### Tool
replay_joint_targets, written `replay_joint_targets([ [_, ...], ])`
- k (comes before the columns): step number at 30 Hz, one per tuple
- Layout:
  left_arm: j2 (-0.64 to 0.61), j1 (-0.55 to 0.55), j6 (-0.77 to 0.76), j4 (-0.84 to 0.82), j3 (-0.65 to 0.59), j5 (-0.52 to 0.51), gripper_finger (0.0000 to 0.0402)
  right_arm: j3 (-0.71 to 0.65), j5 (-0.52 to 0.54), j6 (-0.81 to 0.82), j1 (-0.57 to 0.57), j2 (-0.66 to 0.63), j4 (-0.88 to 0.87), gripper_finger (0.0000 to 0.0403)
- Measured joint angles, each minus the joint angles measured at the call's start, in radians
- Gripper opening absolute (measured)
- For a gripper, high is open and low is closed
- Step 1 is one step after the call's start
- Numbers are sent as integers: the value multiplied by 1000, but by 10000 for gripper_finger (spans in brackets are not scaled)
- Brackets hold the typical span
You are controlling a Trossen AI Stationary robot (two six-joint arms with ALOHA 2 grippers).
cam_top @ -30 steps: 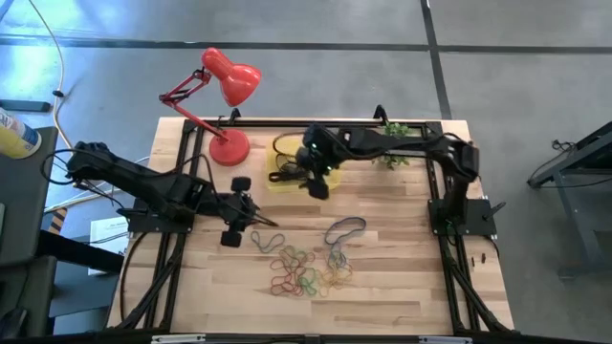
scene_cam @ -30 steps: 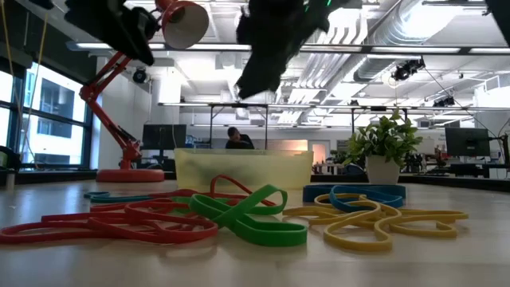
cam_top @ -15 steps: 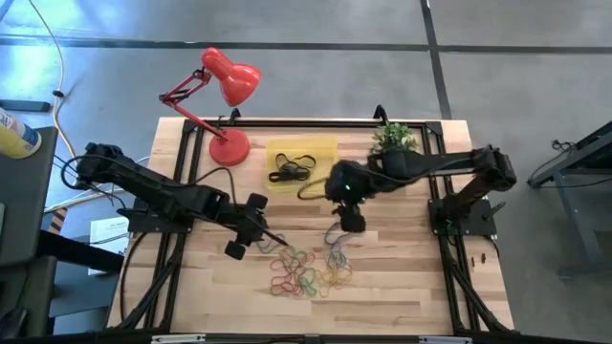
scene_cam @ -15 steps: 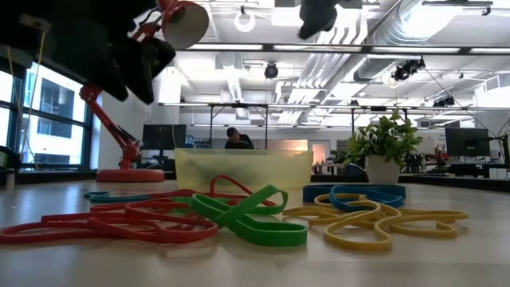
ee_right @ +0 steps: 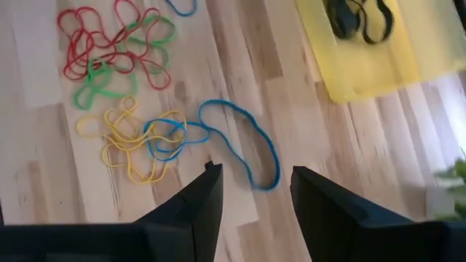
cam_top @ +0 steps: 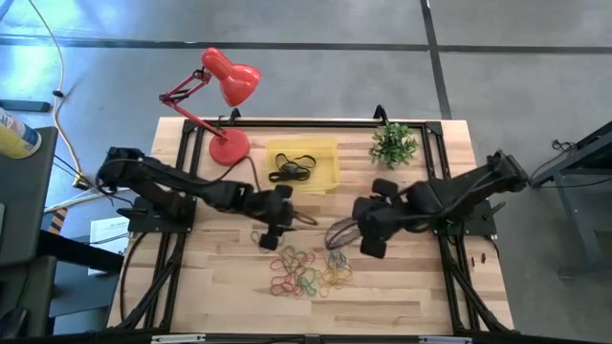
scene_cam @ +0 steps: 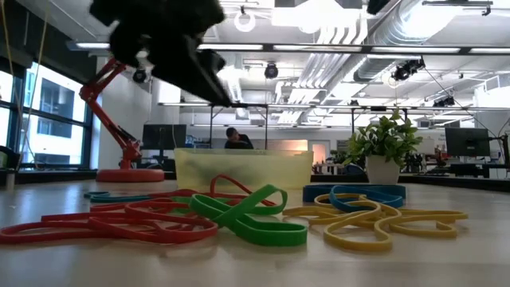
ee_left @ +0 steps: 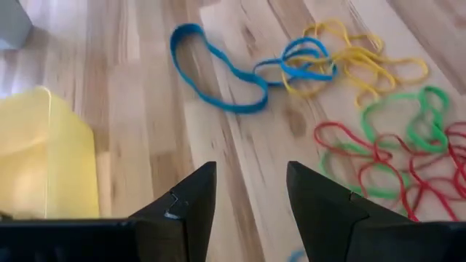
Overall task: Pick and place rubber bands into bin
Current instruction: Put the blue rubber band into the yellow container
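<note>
Over thin floppy rubber bands (cam_top: 308, 270) on pale planks, both end effectors agape, empty.

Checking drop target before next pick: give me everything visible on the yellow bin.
The bin is a small, shallow rectangular tray of translucent yellow plastic, lying flat on the wooden table near its far edge, between the red lamp's base and the potted plant. Dark rubber bands lie inside. Neither gripper touches it; the coloured bands lie apart from it on the table.
</note>
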Motion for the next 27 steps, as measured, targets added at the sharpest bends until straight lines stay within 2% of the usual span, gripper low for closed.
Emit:
replay_joint_targets([
  [9,183,48,123,-15,250,85,156,0,118,316,167,-5,-103,152],
  [15,271,47,215,-207,384,128,156,-45,238,469,270,-8,-127,149],
  [19,262,44,264,-456,381,147,156,-141,251,464,290,-8,-80,151],
  [23,236,23,296,-643,382,122,156,-266,245,428,261,-17,69,148],
  [27,231,1,290,-669,353,91,156,-379,205,357,220,-60,282,143],
])
